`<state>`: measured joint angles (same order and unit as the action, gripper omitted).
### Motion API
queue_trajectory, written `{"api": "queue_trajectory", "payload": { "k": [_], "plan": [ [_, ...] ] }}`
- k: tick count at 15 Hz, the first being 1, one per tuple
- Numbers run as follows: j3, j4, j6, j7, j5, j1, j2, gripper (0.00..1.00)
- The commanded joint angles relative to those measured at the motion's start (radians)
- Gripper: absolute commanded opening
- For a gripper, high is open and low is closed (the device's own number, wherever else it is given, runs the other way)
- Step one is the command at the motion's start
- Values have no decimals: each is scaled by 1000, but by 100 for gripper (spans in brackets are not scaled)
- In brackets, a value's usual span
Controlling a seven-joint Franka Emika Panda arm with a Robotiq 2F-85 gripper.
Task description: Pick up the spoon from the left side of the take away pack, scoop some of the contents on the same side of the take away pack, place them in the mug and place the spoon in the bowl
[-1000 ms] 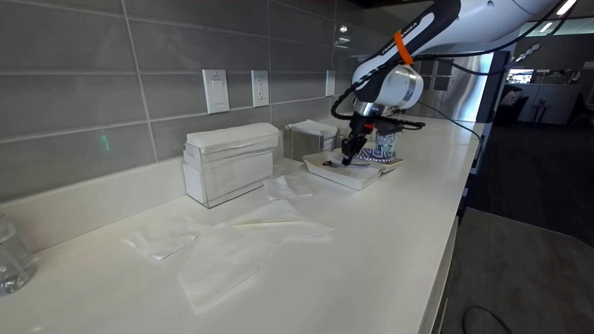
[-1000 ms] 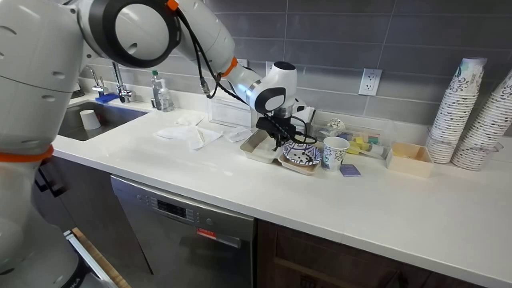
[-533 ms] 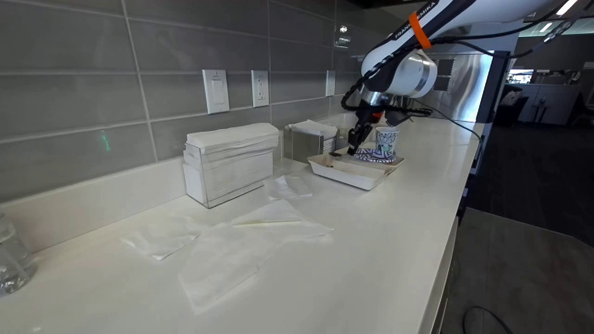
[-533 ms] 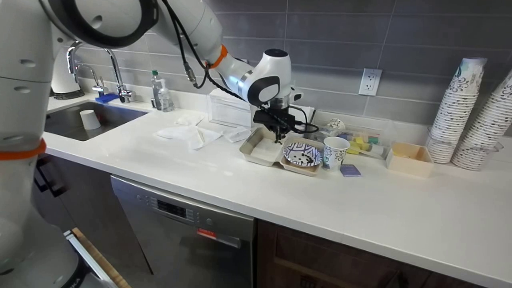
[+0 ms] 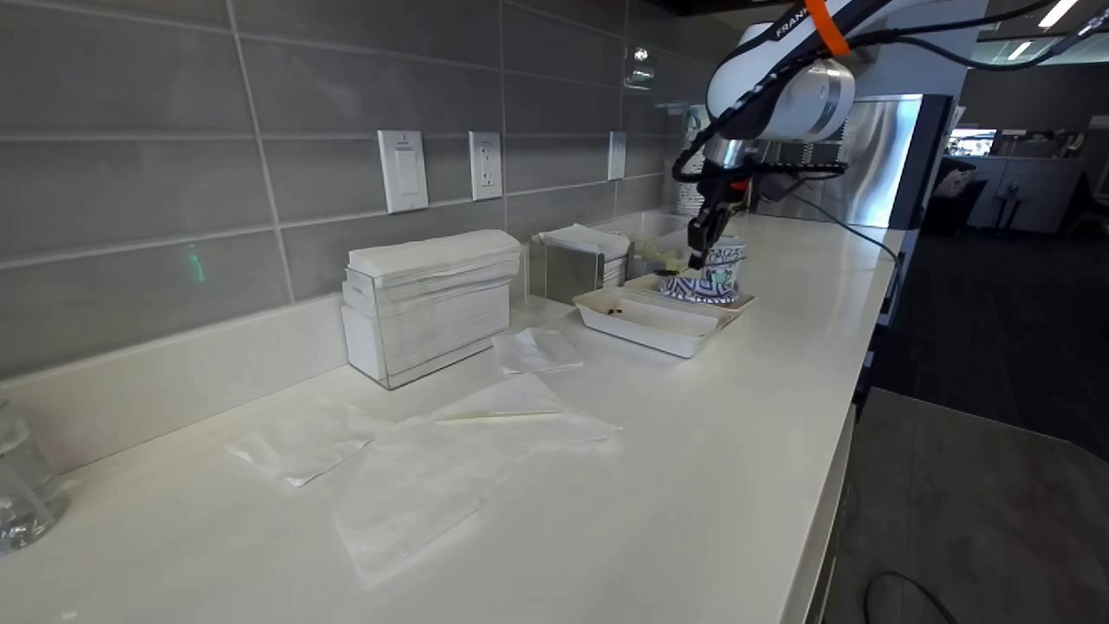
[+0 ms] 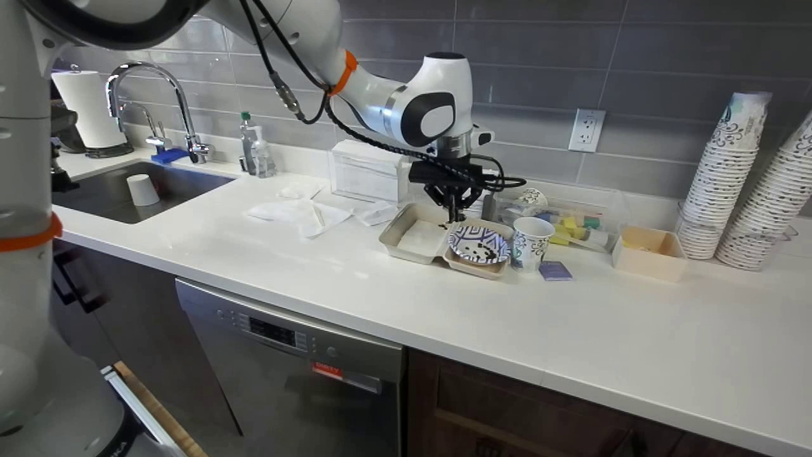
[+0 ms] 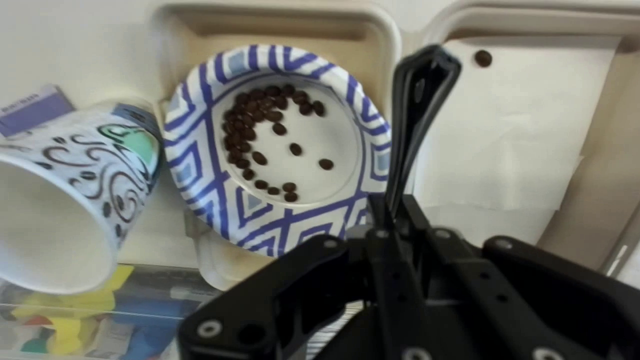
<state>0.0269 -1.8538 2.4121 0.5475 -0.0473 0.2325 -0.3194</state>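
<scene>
Black with paler edges, the slim spoon (image 7: 410, 120) sits gripped in the pincer (image 7: 396, 206)

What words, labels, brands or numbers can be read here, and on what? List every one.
"FRANK", the rest out of view: on the robot arm.
"DIRTY": on the red label on the dishwasher.
Print on the purple packet: too blurred to read.
Letters on the robot base, marks on the display: too small to read.
</scene>
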Motion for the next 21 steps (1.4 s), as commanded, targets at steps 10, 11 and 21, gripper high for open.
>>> {"api": "queue_trajectory", "payload": {
  "k": [10, 11, 21],
  "plan": [
    [128, 111, -48, -233, 93, -4, 3, 2],
    [137, 124, -46, -255, 110, -6, -4, 2],
    [202, 286, -128, -430, 373, -48, -132, 2]
  ]
}}
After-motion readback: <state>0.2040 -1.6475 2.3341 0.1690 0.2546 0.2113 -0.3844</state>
